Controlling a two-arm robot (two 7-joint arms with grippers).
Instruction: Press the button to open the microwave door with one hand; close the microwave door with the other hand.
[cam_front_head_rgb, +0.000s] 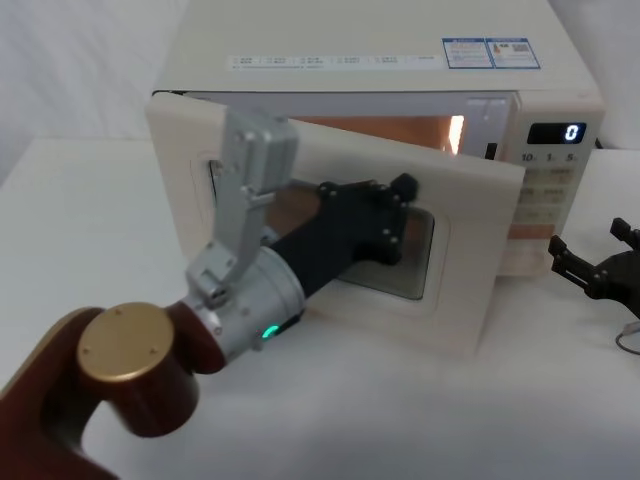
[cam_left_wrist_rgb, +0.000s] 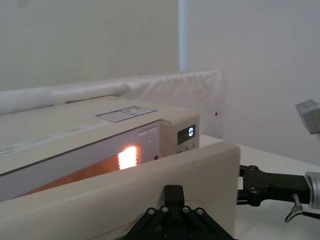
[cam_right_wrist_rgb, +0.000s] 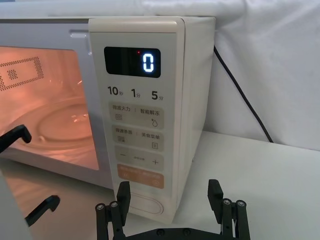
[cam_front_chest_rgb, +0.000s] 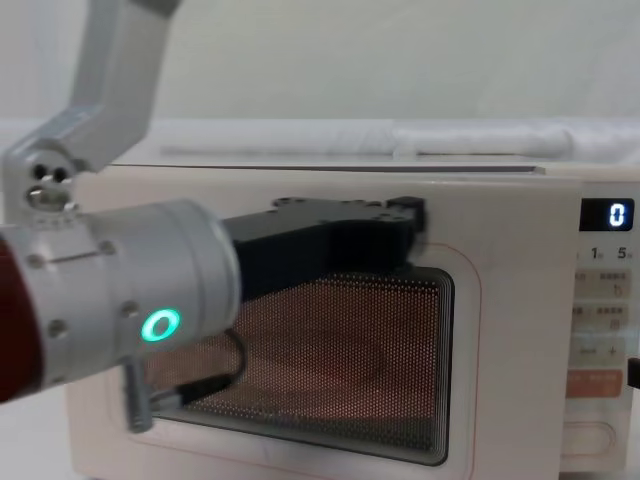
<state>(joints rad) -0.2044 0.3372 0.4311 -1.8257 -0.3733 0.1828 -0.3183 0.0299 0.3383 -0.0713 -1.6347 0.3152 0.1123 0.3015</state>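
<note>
The cream-white microwave (cam_front_head_rgb: 380, 50) stands with its door (cam_front_head_rgb: 470, 215) swung partly open and the cavity lit orange. My left gripper (cam_front_head_rgb: 395, 215) lies against the door's outer face at the upper edge of the dark window (cam_front_chest_rgb: 340, 360). Its black fingers (cam_right_wrist_rgb: 15, 136) show pressed together, so it is shut. My right gripper (cam_right_wrist_rgb: 169, 200) hovers open a short way in front of the control panel (cam_right_wrist_rgb: 137, 125). It is level with the wide cream button (cam_right_wrist_rgb: 142, 205), which sits under the orange key. In the head view the right gripper (cam_front_head_rgb: 587, 240) sits right of the door's free edge.
The display (cam_front_head_rgb: 570, 132) reads 0. A black cable (cam_right_wrist_rgb: 240, 90) runs down behind the microwave's right side. White tabletop (cam_front_head_rgb: 80, 220) spreads to the left and front. The left arm's silver wrist (cam_front_head_rgb: 250, 310) with its green light crosses in front of the door.
</note>
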